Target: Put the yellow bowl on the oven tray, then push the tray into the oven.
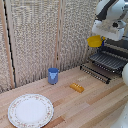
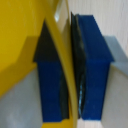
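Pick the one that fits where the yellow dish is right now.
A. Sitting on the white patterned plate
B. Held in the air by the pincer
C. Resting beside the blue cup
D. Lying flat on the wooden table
B: the yellow dish hangs from the pincer above the baking sheet; the wrist view shows its rim clamped between the blue fingers.

The yellow dish [image 1: 95,41] hangs above the baking sheet [image 1: 107,61], with the cup [image 1: 53,75] and plate [image 1: 30,110] toward the exterior view's left.
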You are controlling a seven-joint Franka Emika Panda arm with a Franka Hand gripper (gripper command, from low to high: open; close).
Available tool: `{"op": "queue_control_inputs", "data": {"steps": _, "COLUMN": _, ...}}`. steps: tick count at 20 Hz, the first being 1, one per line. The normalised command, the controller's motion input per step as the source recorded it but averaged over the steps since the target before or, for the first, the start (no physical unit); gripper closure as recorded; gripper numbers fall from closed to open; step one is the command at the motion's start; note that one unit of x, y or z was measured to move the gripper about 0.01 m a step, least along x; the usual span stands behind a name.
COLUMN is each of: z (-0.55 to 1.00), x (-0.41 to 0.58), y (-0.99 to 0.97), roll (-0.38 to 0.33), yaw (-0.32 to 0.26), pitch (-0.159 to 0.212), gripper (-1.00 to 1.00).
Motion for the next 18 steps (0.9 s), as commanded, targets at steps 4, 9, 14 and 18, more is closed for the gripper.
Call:
{"op": "queue_control_inputs", "data": {"steps": 4, "z": 0.00, "x": 0.144, "y": -0.87, "roll": 0.031, "yaw": -0.070, "pitch": 0.055, "gripper": 1.00}}
{"op": "queue_control_inputs", "data": {"steps": 9, "z": 0.00, "x": 0.000, "y": -0.74, "roll": 0.007, "yaw": -0.153, "pitch": 0.035, "gripper": 1.00}}
{"op": "queue_control_inputs", "data": {"steps": 14, "z": -0.05, "x": 0.005, "y": -0.60, "roll": 0.005, "yaw": -0.098, "pitch": 0.002, "gripper": 1.00}}
{"op": "queue_control_inputs", "data": {"steps": 18, "z": -0.10, "x": 0.064, "y": -0.31, "roll": 0.000, "yaw": -0.007, "pitch": 0.001, "gripper": 1.00}}
